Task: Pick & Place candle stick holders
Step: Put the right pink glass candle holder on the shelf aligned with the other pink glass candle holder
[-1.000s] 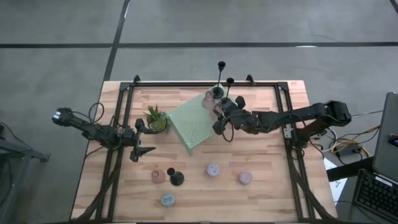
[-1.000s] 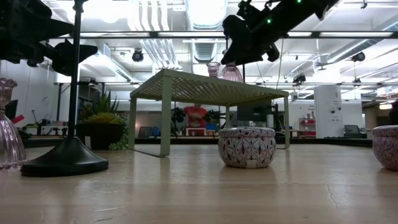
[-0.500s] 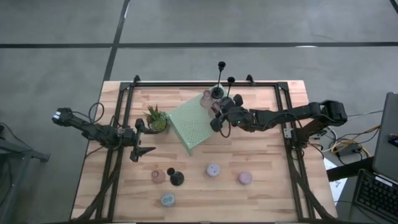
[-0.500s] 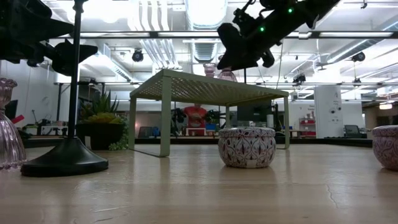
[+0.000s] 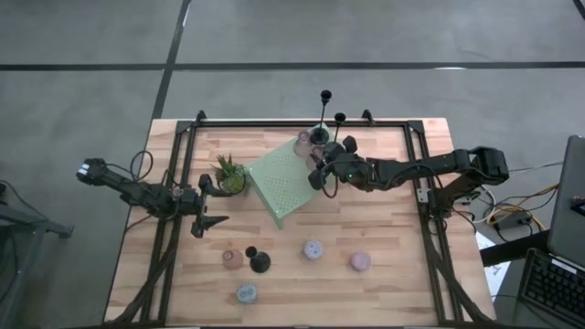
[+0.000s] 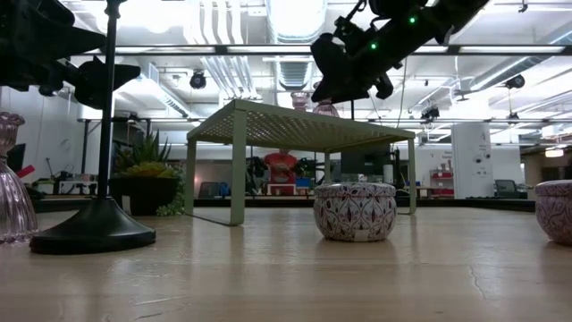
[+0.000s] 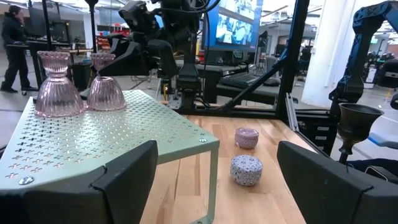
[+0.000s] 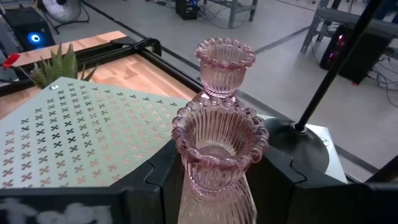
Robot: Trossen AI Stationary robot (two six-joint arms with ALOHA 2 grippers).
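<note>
We judge the job roughly half done. Two pink glass holders (image 7: pixel 59 87) stand on the green stand (image 5: pixel 283 187); our right hand (image 5: pixel 320 169) is clenched around the nearer cup (image 8: pixel 219 152) (it appears barely set down). One black stick (image 5: pixel 260 263), another cup and pucks (image 5: pixel 313 249) remain on the worktop (image 5: pixel 393 274). Our left hand (image 5: pixel 208 206) waits released.

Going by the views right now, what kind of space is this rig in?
Probably a robotics lab or workshop, not a home. The wooden table sits in a black metal frame on a bare concrete floor, there are monitors and a blue robot arm behind it, and open ducts run under the ceiling.
</note>
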